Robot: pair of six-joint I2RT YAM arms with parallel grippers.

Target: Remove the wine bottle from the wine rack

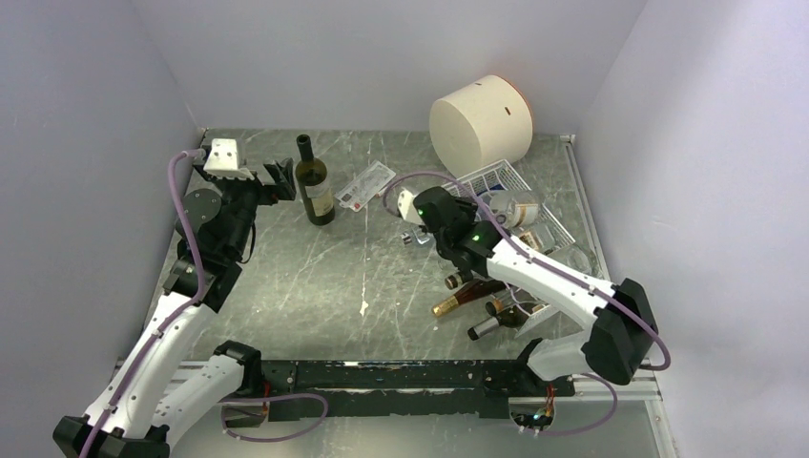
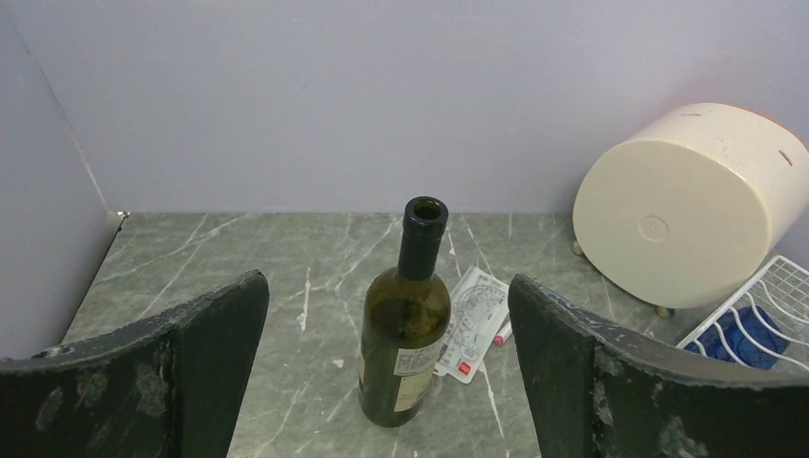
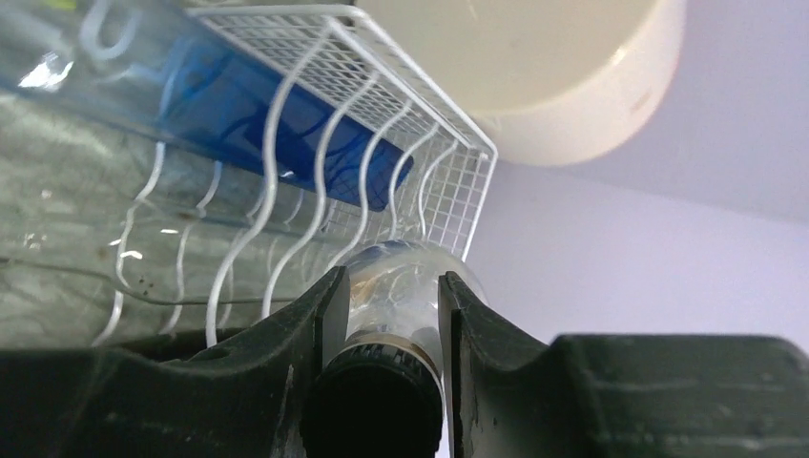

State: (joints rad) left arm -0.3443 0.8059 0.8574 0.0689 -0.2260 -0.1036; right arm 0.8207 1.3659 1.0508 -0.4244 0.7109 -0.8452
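Note:
The white wire wine rack point(image 1: 496, 178) stands at the right of the table, and its wavy tiers point(image 3: 382, 86) fill the right wrist view. A clear wine bottle point(image 1: 520, 208) lies on the rack. My right gripper point(image 1: 469, 212) is shut on its neck just behind the dark cap, with the clear glass point(image 3: 401, 277) between the fingers point(image 3: 391, 315). A dark green wine bottle point(image 1: 315, 186) stands upright on the table at the back left. My left gripper point(image 1: 283, 178) is open, facing that bottle point(image 2: 405, 334) from a short way off and not touching it.
A big cream cylinder point(image 1: 480, 119) lies at the back behind the rack. A white card point(image 1: 364, 185) lies flat beside the green bottle. More bottles point(image 1: 467, 291) poke out of the rack's near side. A blue-labelled clear bottle point(image 3: 286, 114) lies in the rack.

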